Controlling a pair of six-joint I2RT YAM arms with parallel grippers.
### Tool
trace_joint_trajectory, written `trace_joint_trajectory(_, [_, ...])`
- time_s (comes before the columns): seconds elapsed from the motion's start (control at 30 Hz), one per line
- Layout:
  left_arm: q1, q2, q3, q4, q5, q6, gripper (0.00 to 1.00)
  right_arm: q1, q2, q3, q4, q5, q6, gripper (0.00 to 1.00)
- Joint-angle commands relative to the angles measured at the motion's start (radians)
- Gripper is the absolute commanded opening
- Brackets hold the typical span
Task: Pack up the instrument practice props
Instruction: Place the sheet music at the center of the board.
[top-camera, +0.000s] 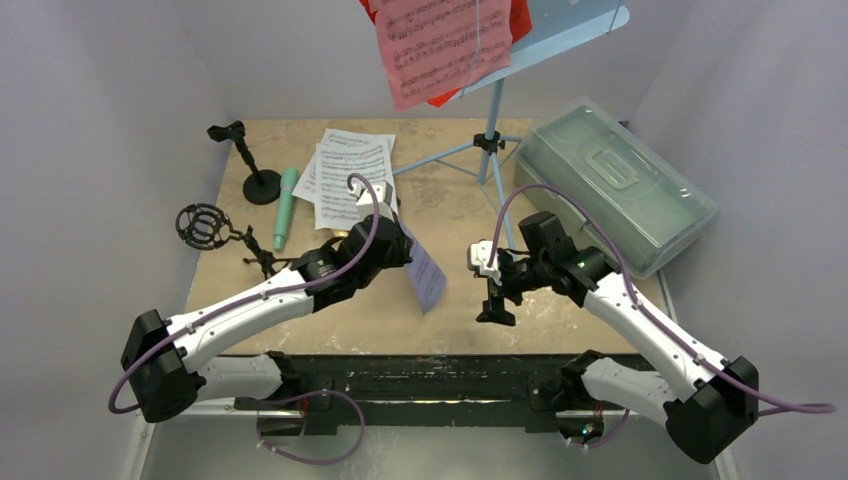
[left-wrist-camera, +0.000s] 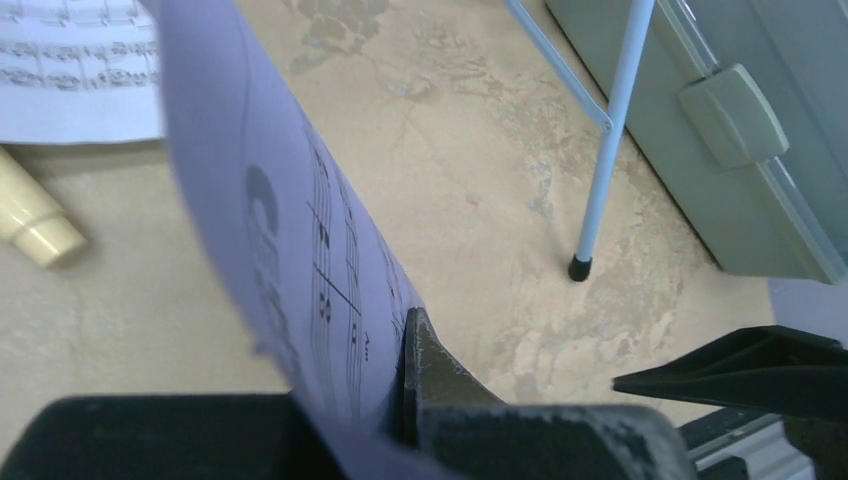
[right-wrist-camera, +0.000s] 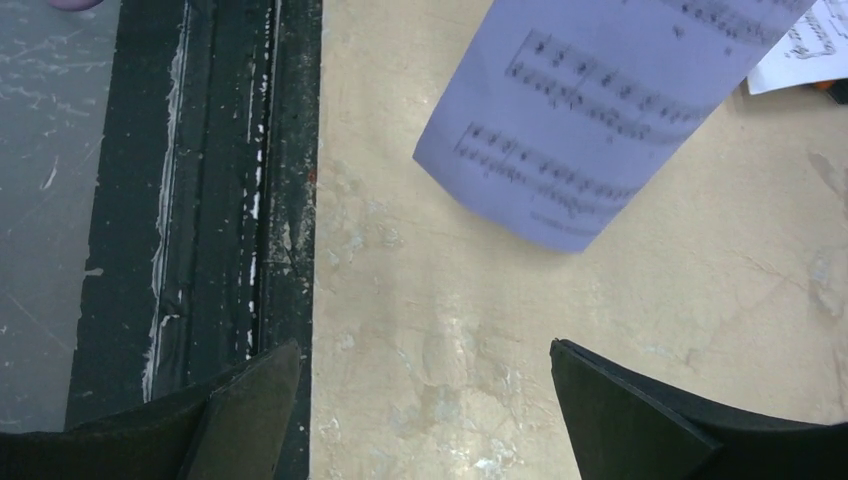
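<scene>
My left gripper (top-camera: 398, 240) is shut on a lilac music sheet (top-camera: 425, 275) and holds it above the table; the sheet hangs down in the left wrist view (left-wrist-camera: 290, 260) and shows in the right wrist view (right-wrist-camera: 590, 110). My right gripper (top-camera: 495, 305) is open and empty near the table's front edge, to the right of the sheet. White music sheets (top-camera: 345, 170) lie at the back. A teal microphone (top-camera: 285, 205) lies left of them. A beige microphone (left-wrist-camera: 35, 225) peeks in beside the white sheets. The black round-base pole (top-camera: 250, 165) and tripod (top-camera: 215, 230) stand at left. The light-blue music rack (top-camera: 560, 30) holds pink (top-camera: 440, 45) and red sheets.
A translucent grey-green plastic box (top-camera: 615, 185) with its lid shut sits at the back right. The rack's blue legs (top-camera: 490, 150) spread over the table's middle; one foot (left-wrist-camera: 579, 268) rests near the box. Grey walls close in both sides.
</scene>
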Motion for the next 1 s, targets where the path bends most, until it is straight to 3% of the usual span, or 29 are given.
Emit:
trace_joint_trajectory(0.0, [0.101,-0.055,-0.018,0.046,0.107,0.257,0.00,-0.052,-0.042,0.042,-0.030,-0.057,-0.038,0.99])
trace_joint_trajectory(0.1, [0.167,-0.069,-0.015,0.043,0.209,0.338,0.00,-0.068,-0.053,0.038,-0.024,-0.053,-0.033,0.99])
trace_joint_trajectory(0.43, [0.271,-0.018,0.060,-0.002,0.265,0.526,0.00,-0.074,-0.053,0.026,-0.002,-0.020,-0.019,0.99])
trace_joint_trajectory(0.73, [0.518,0.037,0.034,0.145,0.510,0.544,0.00,-0.074,-0.051,0.017,0.013,0.001,-0.008,0.99])
trace_joint_trajectory(0.97, [0.691,0.185,0.067,0.207,0.656,0.539,0.00,-0.074,-0.048,0.012,0.022,0.008,0.000,0.99])
